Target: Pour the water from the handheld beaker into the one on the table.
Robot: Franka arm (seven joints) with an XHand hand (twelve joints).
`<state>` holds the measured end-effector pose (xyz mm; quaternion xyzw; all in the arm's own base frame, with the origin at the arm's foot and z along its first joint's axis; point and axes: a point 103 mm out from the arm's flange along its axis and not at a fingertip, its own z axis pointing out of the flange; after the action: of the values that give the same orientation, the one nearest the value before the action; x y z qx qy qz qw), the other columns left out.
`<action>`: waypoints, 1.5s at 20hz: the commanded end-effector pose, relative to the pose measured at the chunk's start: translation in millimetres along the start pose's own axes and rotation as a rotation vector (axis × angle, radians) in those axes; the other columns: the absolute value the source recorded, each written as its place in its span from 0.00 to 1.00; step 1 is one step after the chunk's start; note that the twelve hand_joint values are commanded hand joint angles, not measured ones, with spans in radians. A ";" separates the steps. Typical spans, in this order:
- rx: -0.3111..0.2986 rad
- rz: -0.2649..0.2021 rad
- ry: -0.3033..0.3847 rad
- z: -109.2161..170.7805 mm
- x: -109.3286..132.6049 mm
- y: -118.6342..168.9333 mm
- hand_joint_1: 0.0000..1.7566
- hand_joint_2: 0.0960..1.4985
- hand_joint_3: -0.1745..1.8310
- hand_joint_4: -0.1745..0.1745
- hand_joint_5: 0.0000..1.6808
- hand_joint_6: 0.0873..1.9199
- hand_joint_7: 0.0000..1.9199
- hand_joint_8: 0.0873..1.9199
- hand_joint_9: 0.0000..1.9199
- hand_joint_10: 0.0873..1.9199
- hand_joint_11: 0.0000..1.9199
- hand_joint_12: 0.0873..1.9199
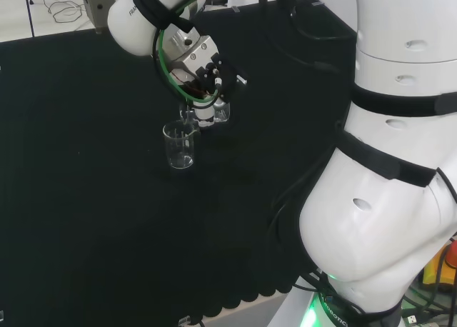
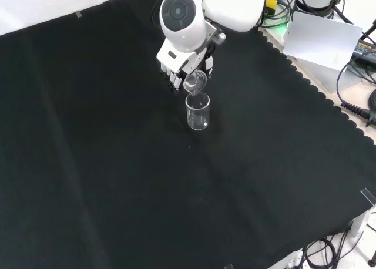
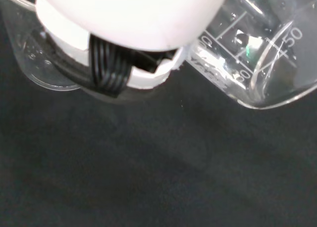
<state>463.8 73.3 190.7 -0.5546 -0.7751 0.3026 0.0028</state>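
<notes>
A clear glass beaker (image 1: 178,146) stands upright on the black cloth (image 1: 86,198); the front view shows this table beaker (image 2: 198,111) just below the hand. My hand (image 1: 202,68) is shut on a smaller clear beaker (image 1: 216,113), tipped so that its mouth hangs over the standing beaker's rim. In the front view the hand (image 2: 176,70) sits under the arm's round grey cap, with the held beaker (image 2: 195,81) right above the standing one. Close up, the held beaker (image 3: 257,53) lies tilted with printed marks on its wall, and a finger (image 3: 109,63) crosses it. How much water either vessel holds I cannot tell.
The arm's big white links (image 1: 385,163) rise at the head view's right. In the front view the cloth's scalloped edge (image 2: 317,90) runs down the right side, with a white sheet (image 2: 323,40) and cables (image 2: 358,104) beyond it. Bare cloth surrounds the beakers.
</notes>
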 end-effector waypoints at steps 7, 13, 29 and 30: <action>0.028 -0.019 -0.031 -5.2 3.9 -0.3 0.75 0.38 0.41 0.00 0.80 0.22 0.73 0.20 0.92 0.09 0.70 0.30; 0.053 -0.019 -0.046 -7.4 7.6 1.8 0.75 0.38 0.41 0.00 0.80 0.23 0.73 0.20 0.92 0.09 0.70 0.30; 0.078 -0.003 -0.094 -4.6 1.3 3.1 0.75 0.38 0.41 0.00 0.80 0.23 0.73 0.21 0.92 0.09 0.70 0.30; 0.079 -0.002 -0.096 -4.8 0.9 3.0 0.75 0.38 0.41 0.00 0.80 0.23 0.73 0.21 0.92 0.09 0.70 0.30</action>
<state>466.2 80.8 192.1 -0.5366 -0.7661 0.3535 -0.0119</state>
